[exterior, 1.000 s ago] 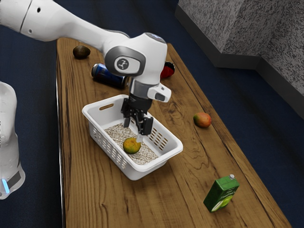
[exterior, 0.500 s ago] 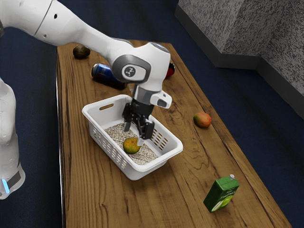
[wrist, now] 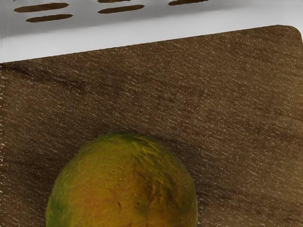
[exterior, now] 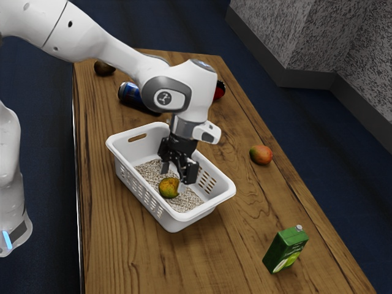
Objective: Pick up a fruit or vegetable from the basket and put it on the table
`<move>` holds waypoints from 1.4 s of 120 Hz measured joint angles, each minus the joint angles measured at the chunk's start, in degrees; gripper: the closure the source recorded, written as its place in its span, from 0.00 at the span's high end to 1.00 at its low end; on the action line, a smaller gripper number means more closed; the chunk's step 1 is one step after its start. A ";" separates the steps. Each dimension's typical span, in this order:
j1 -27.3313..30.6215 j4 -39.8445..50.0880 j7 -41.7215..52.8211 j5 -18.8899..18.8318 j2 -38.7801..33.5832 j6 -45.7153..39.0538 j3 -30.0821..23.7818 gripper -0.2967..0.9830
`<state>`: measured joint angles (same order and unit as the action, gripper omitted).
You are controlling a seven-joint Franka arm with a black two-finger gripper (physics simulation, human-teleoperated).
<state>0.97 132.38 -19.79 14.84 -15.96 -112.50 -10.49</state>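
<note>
My gripper [exterior: 173, 178] is open and reaches down inside the white basket [exterior: 141, 189], one finger behind the fruit and the other at its side toward the exterior view's right. The yellow-green mango-like fruit [exterior: 168, 188] rests on the basket's floor, just under the hand. The wrist view has the same fruit [wrist: 123, 184] large at its lower edge, with the basket's slotted wall [wrist: 142, 28] beyond it. Whether a finger touches the fruit, I cannot tell.
On the wooden table [exterior: 239, 245] stand a green juice carton [exterior: 285, 249] and a red-green mango [exterior: 261, 154], both off the basket's right in the exterior view. Farther back lie a blue can [exterior: 131, 93], a dark round fruit [exterior: 104, 67] and a red object [exterior: 219, 90] partly behind the arm.
My hand has come down deeper into the basket, closer to the fruit, with a slight last shift. The fruit and basket have stayed where they were.
</note>
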 joint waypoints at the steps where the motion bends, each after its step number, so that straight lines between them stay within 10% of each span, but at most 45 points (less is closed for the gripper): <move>1: 0.04 0.01 -0.03 -0.01 0.01 -0.02 0.00 0.76; 71: 0.86 0.67 -1.16 -0.17 3.92 -0.42 0.03 0.75; 105: 0.84 0.59 -1.93 -0.80 4.74 -1.27 0.08 0.49; 134: 0.71 -0.31 -3.72 -1.41 2.33 -2.19 0.10 0.47; 168: -2.67 -14.99 -5.05 -0.83 0.48 -2.44 0.04 0.47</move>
<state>-1.70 117.39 -24.83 14.01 -15.48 -114.94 -10.44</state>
